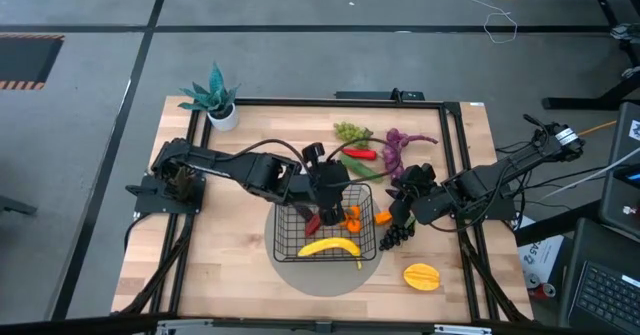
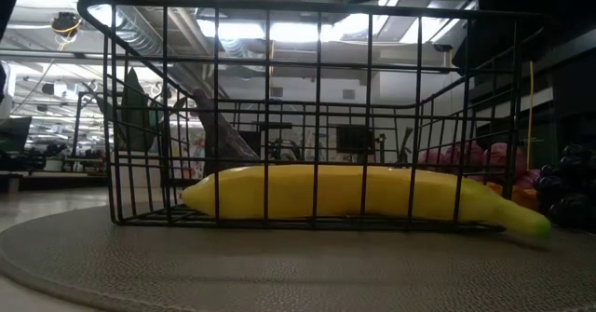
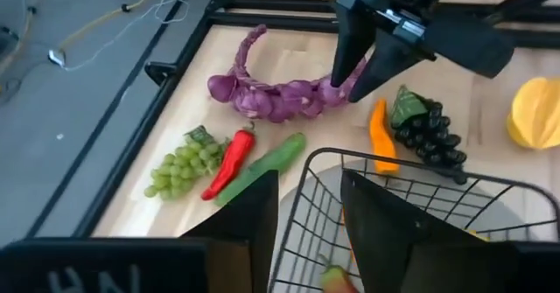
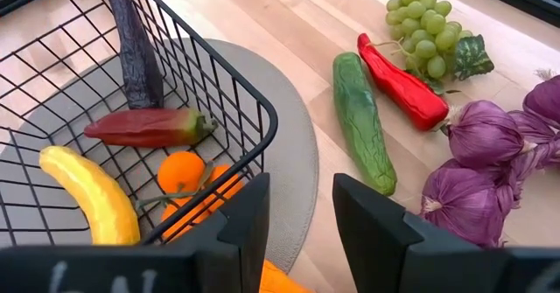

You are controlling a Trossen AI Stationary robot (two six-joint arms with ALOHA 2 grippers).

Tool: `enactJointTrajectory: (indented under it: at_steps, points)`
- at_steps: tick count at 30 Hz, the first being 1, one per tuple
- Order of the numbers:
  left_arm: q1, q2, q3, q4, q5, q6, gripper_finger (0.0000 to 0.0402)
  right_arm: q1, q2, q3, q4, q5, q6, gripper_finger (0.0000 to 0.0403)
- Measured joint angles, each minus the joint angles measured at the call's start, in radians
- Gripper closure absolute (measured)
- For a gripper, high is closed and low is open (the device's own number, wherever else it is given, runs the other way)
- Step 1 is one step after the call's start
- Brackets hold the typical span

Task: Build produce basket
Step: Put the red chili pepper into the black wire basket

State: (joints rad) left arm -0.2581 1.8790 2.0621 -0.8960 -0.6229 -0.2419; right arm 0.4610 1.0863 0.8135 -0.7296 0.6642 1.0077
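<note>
Sitting on a round grey mat [image 1: 300, 271] near the front middle of the table [image 1: 240, 265], the basket [image 1: 287, 243] holds a yellow banana [image 1: 330, 248] along its front wall, oranges [image 4: 182, 170], a red pepper [image 4: 149, 127] and a dark purple eggplant [image 4: 133, 52] leaning against a side. In the low view the banana's tip pokes past the wire at the basket's right edge.

The left tool [image 1: 322, 190] hangs over the basket's far rim, its 2 fingers [image 3: 254, 232] apart and well above that rim's wire, with nothing between them. The right tool [image 1: 400, 207] hovers just outside the basket's right corner, fingers [image 4: 249, 219] spread and empty, above the mat's edge.

Loose produce lies in a band behind and to the right of the basket: green grapes [image 1: 348, 131], a second red pepper [image 1: 361, 153], a cucumber [image 4: 361, 122], a purple braided bunch [image 1: 398, 145], a carrot [image 3: 379, 136] and dark grapes [image 1: 394, 236], the last 2 just beside the basket's right wall. A yellow starfruit [image 1: 422, 276] sits alone toward the front right, well apart from the rest.

Bare wood stays open left of the basket. A teal potted plant [image 1: 214, 99] stands at the far left corner.
</note>
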Motion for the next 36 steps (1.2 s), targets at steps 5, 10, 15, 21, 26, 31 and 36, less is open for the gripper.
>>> enactJointTrajectory:
  at_steps: [5,10,15,21,26,31,36]
  points:
    - [0.007,0.000,0.000,-0.003,0.013,0.095,0.0280,0.000,0.000,0.000,0.000,0.000,-0.022,0.0272]
    - [0.007,0.000,0.000,-0.010,0.013,0.171,0.0280,0.000,0.000,0.000,0.000,0.010,-0.023,0.0272]
    - [0.002,0.000,0.000,-0.053,0.048,0.095,0.0280,0.000,0.000,0.000,0.000,0.023,-0.023,0.0272]
    - [-0.001,-0.038,-0.003,-0.405,0.176,-0.077,0.0280,0.000,0.000,0.000,0.000,0.023,-0.018,0.0272]
    - [-0.025,-0.129,-0.006,-0.641,0.086,-0.251,0.0280,0.000,0.000,0.000,0.003,0.024,-0.018,0.0272]
    - [-0.104,-0.295,-0.122,-0.641,-0.050,-0.303,0.0280,0.000,0.000,0.000,0.003,0.026,-0.018,0.0272]
    - [-0.131,-0.505,-0.383,-0.443,-0.117,-0.271,0.0280,0.000,0.000,0.000,0.004,0.058,-0.021,0.0272]
